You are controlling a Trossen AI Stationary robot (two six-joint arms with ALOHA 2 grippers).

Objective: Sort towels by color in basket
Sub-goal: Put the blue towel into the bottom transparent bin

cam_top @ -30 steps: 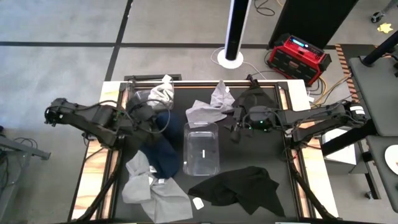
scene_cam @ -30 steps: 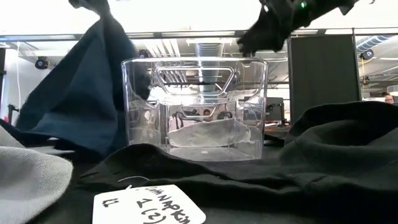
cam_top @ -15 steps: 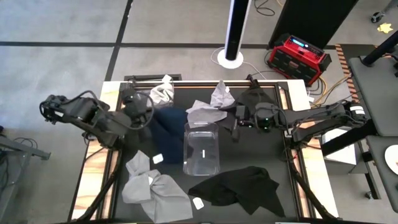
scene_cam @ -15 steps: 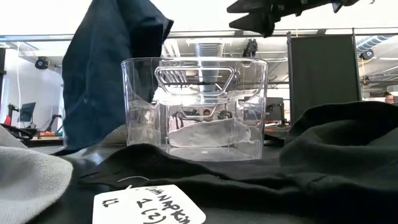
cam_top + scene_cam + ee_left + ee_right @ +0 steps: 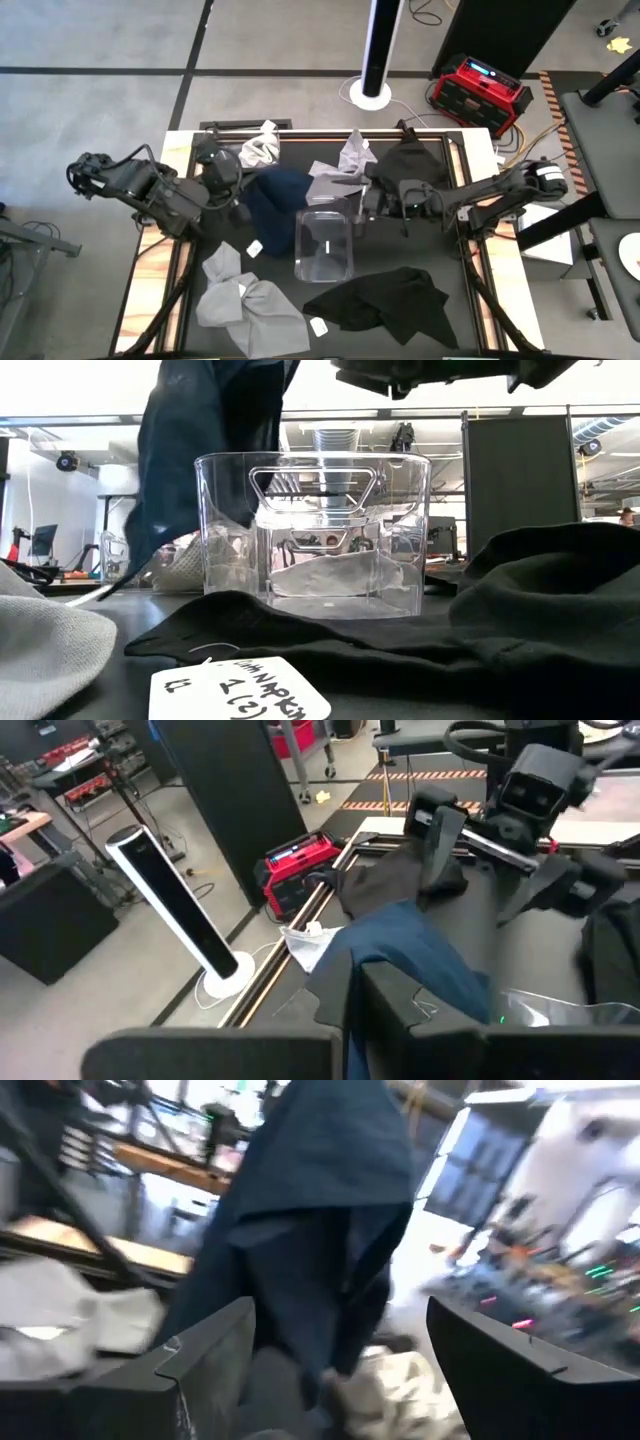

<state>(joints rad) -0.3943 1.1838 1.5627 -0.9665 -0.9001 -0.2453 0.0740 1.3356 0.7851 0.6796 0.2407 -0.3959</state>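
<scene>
where the high view looks down, the clear plastic basket (image 5: 324, 238) sits mid-table; the left gripper (image 5: 236, 190) is beside its far-left corner, clenched on a navy blue towel (image 5: 275, 195) that hangs against that corner. the right gripper (image 5: 358, 203) hovers at the basket's far-right corner with fingers spread and nothing in them. a black towel (image 5: 385, 300) lies just near-right of the basket, light grey towels (image 5: 245, 302) near-left of it, and a white towel (image 5: 333, 180) just beyond its far rim.

in the low view, the navy towel (image 5: 205, 455) hangs down over the basket's (image 5: 315, 530) left wall, a pale cloth (image 5: 340, 575) shows through the clear walls from beyond it, and a paper tag (image 5: 238, 689) rests in front.

in the left wrist view, the navy towel (image 5: 405, 955) drapes from the fingers (image 5: 400, 1010).

in the right wrist view, the navy towel (image 5: 315, 1220) hangs ahead of the parted fingers (image 5: 510, 1370).
</scene>
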